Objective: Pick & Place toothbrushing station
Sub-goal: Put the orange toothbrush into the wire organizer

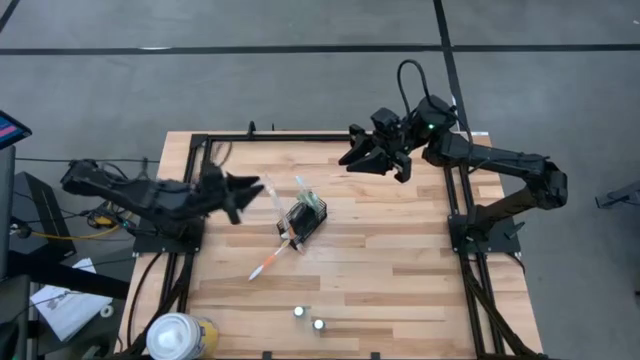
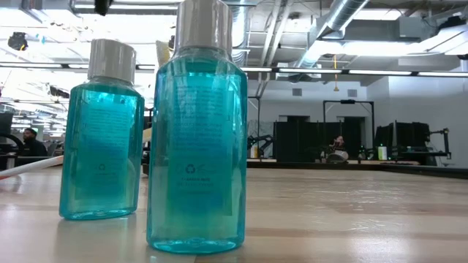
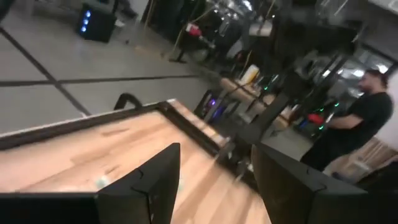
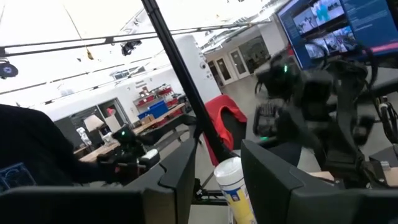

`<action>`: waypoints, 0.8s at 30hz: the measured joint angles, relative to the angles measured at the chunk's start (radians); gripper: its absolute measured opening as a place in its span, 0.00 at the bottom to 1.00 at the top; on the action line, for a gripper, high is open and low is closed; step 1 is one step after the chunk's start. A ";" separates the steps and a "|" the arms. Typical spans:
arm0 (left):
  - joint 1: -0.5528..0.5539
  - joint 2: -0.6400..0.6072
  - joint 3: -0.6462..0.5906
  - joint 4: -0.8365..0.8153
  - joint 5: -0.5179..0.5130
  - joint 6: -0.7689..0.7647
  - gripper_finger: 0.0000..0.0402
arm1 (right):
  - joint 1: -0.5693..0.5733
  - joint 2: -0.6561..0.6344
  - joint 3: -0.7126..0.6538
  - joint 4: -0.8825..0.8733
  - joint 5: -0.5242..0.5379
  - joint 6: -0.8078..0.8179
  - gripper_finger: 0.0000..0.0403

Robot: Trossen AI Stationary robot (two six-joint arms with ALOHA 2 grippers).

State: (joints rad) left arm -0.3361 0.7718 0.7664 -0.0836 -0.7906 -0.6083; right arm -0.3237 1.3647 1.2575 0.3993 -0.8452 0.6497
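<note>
The small black wire-mesh holder [image 1: 305,216] stands mid-table with slim toothbrushes sticking out of it, one with green parts [image 1: 313,197]. A white toothbrush with an orange-pink end [image 1: 268,263] lies flat on the wood just near of it, and shows again in the low view [image 2: 29,166]. My left gripper [image 1: 250,190] hovers left of the holder, open; nothing is between its fingers [image 3: 214,158]. A slim white piece [image 1: 270,187] shows just off its fingertips. My right gripper [image 1: 352,158] is raised at the far right, open and holding nothing [image 4: 217,158].
Two blue mouthwash bottles [image 2: 196,131] [image 2: 101,131] stand near the table's near edge [image 1: 308,318]. A large white-and-yellow round container [image 1: 180,336] sits at the near left corner. A black frame rail [image 1: 300,137] runs along the table's far edge. People stand beyond the table.
</note>
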 joint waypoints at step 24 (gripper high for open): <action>-0.012 0.381 -0.134 -0.412 0.650 -0.556 0.56 | 0.009 0.001 0.000 0.000 0.019 -0.002 0.30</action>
State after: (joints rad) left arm -0.3485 1.1530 0.6326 -0.4954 -0.1410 -1.1640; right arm -0.3145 1.3659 1.2575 0.3992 -0.8257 0.6476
